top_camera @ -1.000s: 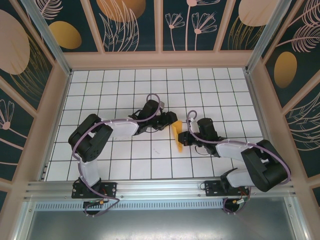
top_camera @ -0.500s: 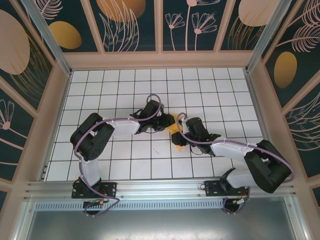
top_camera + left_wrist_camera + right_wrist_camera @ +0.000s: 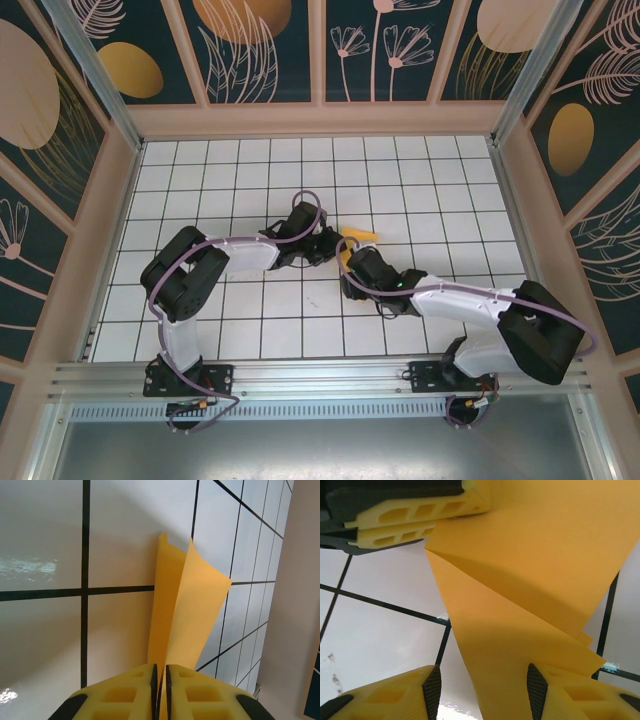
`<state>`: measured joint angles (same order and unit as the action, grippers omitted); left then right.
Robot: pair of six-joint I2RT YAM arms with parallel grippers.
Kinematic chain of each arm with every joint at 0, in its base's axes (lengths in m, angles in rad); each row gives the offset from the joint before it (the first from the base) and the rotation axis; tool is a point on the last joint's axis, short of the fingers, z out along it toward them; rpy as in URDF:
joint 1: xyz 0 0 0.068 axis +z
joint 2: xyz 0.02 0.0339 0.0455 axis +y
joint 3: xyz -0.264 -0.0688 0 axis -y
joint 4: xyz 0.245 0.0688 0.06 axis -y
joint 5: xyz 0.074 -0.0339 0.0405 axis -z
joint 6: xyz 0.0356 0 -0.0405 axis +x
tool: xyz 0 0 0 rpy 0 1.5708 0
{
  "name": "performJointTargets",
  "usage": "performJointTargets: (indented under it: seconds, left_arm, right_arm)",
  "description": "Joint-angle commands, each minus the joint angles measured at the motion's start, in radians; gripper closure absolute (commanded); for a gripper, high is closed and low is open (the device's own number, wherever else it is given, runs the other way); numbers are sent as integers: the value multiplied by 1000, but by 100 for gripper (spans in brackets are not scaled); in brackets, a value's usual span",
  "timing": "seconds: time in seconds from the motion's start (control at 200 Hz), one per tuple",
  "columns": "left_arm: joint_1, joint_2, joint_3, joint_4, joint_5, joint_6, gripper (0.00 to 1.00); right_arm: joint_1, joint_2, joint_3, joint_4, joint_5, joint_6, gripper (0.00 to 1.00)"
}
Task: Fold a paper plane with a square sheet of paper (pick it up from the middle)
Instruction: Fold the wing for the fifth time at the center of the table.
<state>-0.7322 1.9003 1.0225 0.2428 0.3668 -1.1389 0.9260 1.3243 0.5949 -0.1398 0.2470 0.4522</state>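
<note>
near the middle of the bench [image 3: 220, 180], where the two arms meet, the orange-yellow sheet of paper [image 3: 362, 236] is folded into layers. the left fingers [image 3: 125, 692] are clenched on one edge of it, and two layers fan apart beyond their tips. the right fingers [image 3: 385, 700] are spread wide, released, with a creased flap of the sheet passing between them; whether it touches either one i cannot tell

The sheet of paper [image 3: 187, 605] is sticking out in front of the left pincer [image 3: 160, 672], its edge sitting between both fingers, above the desk [image 3: 45, 630]. The right pincer [image 3: 485, 690] is hanging just beside, its fingers standing on either side of the paper's other end.
</note>
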Motion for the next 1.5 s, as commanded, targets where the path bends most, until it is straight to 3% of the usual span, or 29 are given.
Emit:
performJointTargets:
  seconds: [0.0, 0.41, 0.706, 1.026, 1.216, 1.266, 1.391, 1.491]
  left_arm:
    - [4, -6, -7, 32, 20, -19, 85]
    - [5, -14, -15, 25, 17, -21, 86]
    - [4, -15, -8, 16, 16, -18, 87]
    - [4, -29, -5, 2, -3, -16, 87]
    - [10, -76, -21, -2, -47, -15, 76]
    - [15, -100, -37, -1, -70, -19, 67]
    - [32, -169, -84, 3, -108, -17, 57]
    - [39, -226, -107, -7, -128, -2, 56]
  right_arm:
    - [50, 46, 48, -81, 154, 27, 47]
    - [179, 259, 180, -275, 404, 147, 55]
    - [198, 286, 175, -291, 439, 173, 63]
    - [199, 250, 155, -257, 426, 154, 92]
    - [148, 152, 65, -86, 245, 63, 96]
    - [132, 121, 38, -42, 193, 40, 96]
    - [64, 67, -28, 99, -30, -27, 96]
    - [30, 56, -50, 152, -126, -49, 96]
